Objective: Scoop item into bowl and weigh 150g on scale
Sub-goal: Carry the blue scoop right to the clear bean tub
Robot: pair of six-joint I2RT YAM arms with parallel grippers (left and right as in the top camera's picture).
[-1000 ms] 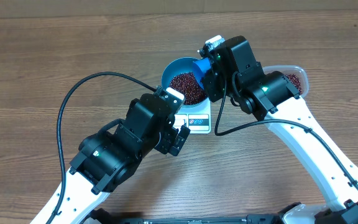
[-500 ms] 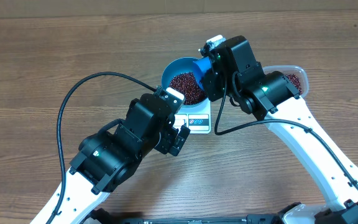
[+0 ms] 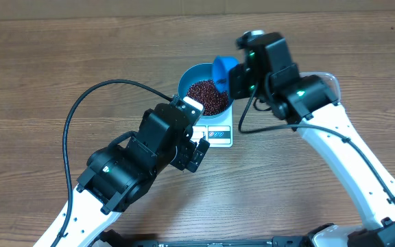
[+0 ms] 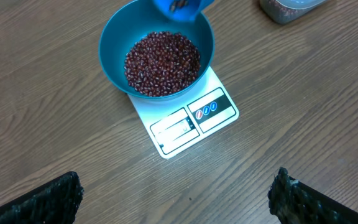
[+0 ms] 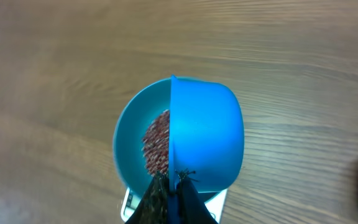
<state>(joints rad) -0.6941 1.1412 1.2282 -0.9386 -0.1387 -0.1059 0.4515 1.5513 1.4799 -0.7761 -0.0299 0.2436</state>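
- Scoop pulls back from bowl: in the overhead view my right arm has swung toward the upper right of the frame. The small blue scoop (image 3: 223, 68) that sat low at the bowl's right rim a second ago now hangs higher, over its upper right edge.
- The right gripper (image 5: 173, 186) stays pressed tight on the scoop's handle at the bottom of the wrist view. The scoop's blue body covers the right half of the bowl there.
- The left gripper (image 4: 176, 186) has not moved; it is spread wide and empty at the lower centre, looking down on the weighing.
- The beans (image 3: 208, 96) lie as a maroon heap in the blue bowl (image 3: 184, 84), and the bowl stands on the white scale (image 3: 218, 134), centre of the table (image 3: 60, 62). The heap looks no different from a second ago.
- My reading: this pour is done and the arm is backing off, either for another load from the clear tub (image 4: 288, 7), upper right in the left wrist view, or for a check of the weight. I cannot tell whether any beans remain in the scoop.
- Writing: the scale's grey display is too small to read, so I cannot confirm the target weight. One red-marked and two blue-marked buttons sit beside the display; no brand name is legible.
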